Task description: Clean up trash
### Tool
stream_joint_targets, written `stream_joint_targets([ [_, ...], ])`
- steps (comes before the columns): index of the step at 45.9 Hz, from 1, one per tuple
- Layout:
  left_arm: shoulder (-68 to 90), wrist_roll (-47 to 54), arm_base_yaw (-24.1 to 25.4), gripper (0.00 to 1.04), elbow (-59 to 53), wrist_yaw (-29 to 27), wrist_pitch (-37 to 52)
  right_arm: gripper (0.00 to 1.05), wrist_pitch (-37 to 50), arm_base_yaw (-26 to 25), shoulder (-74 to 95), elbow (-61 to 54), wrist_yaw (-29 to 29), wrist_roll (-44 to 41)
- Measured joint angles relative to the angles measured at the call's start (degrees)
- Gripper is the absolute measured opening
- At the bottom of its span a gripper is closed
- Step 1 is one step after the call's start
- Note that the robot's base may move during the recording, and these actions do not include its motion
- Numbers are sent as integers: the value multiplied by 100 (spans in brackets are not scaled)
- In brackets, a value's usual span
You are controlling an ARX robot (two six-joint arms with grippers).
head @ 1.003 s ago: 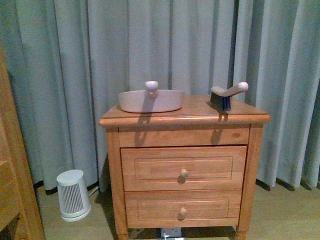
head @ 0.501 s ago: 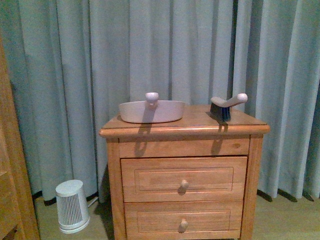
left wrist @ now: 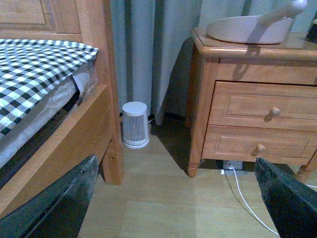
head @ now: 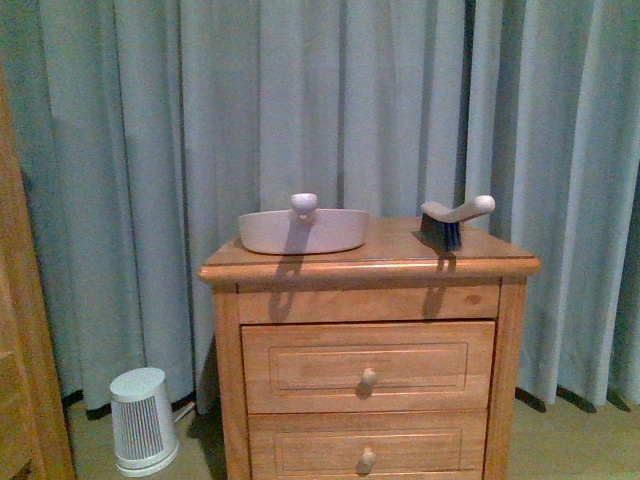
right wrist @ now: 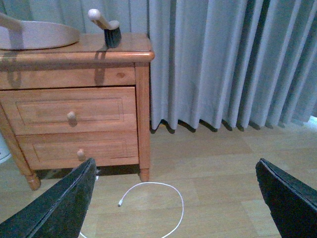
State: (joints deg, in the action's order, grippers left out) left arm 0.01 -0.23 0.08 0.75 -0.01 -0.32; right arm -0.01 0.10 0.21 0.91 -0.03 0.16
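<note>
No trash shows in any view. A beige dustpan (head: pixel 303 229) and a hand brush (head: pixel 452 218) with dark bristles lie on top of the wooden nightstand (head: pixel 368 268). Both also show in the wrist views, the dustpan (left wrist: pixel 247 30) and the brush (right wrist: pixel 106 27). My left gripper (left wrist: pixel 173 206) hangs open low over bare wooden floor, between the bed and the nightstand. My right gripper (right wrist: pixel 173 203) is open over the floor to the right of the nightstand, with nothing between its fingers. Neither arm appears in the front view.
A small white ribbed appliance (left wrist: pixel 135 125) stands on the floor between the bed frame (left wrist: pixel 99 124) and the nightstand. The bed carries a black-and-white checked cover (left wrist: pixel 34 69). A white cable (right wrist: pixel 163 208) loops on the floor. Grey curtains (head: pixel 330 100) hang behind.
The front view has shifted upward: the nightstand, dustpan and brush sit lower in the picture than a second ago. Nothing on the nightstand has moved.
</note>
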Motion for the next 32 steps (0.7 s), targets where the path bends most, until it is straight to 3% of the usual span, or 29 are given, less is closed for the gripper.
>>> stream_joint_targets([
  [32,0,0,0,97,0,0,0,97,0,0,0,0,2,0],
])
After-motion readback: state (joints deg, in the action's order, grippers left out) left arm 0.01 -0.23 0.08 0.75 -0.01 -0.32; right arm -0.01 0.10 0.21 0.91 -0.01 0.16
